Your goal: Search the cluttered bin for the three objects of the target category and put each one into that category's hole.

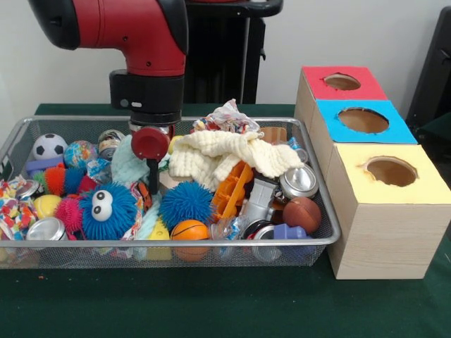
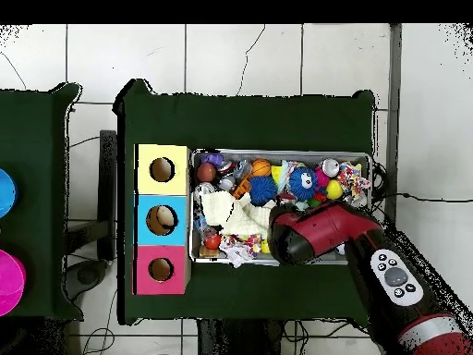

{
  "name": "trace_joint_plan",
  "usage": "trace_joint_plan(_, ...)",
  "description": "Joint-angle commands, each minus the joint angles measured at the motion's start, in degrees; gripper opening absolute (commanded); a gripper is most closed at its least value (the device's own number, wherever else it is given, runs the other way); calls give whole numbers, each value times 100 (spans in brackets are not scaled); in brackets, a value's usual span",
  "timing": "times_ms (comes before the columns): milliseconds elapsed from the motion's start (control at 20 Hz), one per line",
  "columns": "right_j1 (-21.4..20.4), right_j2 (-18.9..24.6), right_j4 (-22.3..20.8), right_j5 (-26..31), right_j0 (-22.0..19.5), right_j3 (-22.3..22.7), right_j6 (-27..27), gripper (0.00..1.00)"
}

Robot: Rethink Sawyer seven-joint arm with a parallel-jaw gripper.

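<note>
Wire bin packed with clutter; target category not identifiable. Three-hole box just beside bin, front-view right. Gripper lowered into left-centre clutter, between blue googly-eyed toy and blue spiky ball. Finger state: cannot tell.

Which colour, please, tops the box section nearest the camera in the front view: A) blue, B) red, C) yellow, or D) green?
C: in the front view the yellow-topped section sits closest, with the blue section behind it and the red section farthest back.
</note>
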Motion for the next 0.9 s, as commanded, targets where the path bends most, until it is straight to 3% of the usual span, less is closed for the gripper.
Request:
trace_joint_plan(50,12,-355,292,802,210,-521,621,0)
trace_joint_plan(200,44,-424,360,771,252,-635,530,0)
trace_joint_plan(250,55,-449,391,755,262,-666,490,100)
trace_joint_plan(600,27,-449,364,579,228,-660,399,100)
trace_joint_plan(900,-83,-332,392,439,-66,-397,94,100)
